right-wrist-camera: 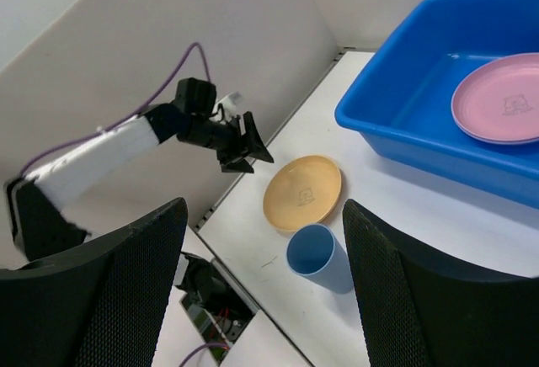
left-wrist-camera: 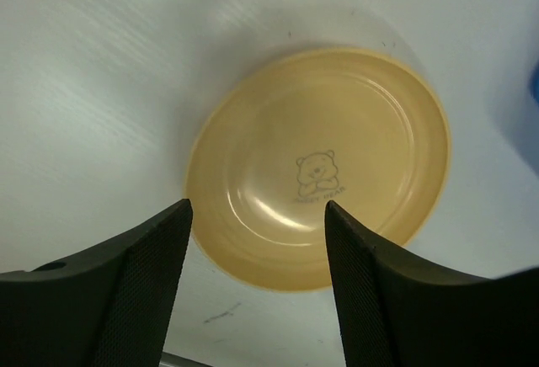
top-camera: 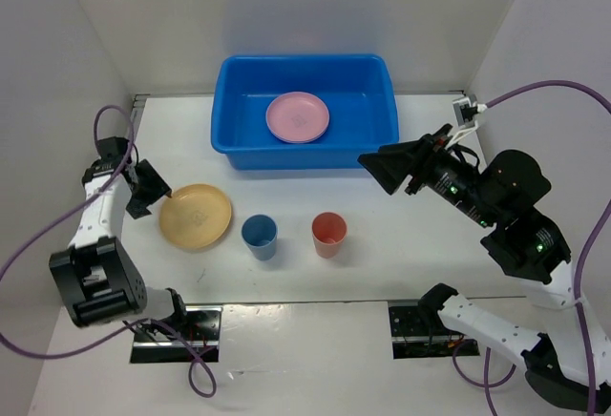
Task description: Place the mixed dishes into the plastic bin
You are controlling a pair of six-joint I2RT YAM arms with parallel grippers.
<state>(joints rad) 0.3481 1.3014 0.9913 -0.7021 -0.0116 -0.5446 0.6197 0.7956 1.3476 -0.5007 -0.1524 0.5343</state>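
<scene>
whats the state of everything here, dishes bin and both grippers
blue bin: holds the pink plate
pink plate: flat in bin
yellow plate: on table, empty
blue cup: upright on table
red cup: upright on table
left gripper: fingers open, empty
right gripper: fingers open, empty

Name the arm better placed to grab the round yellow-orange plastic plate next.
Left. The left gripper is open at the edge of the yellow-orange plate; the right gripper hovers beside the rectangular blue plastic bin.
</scene>
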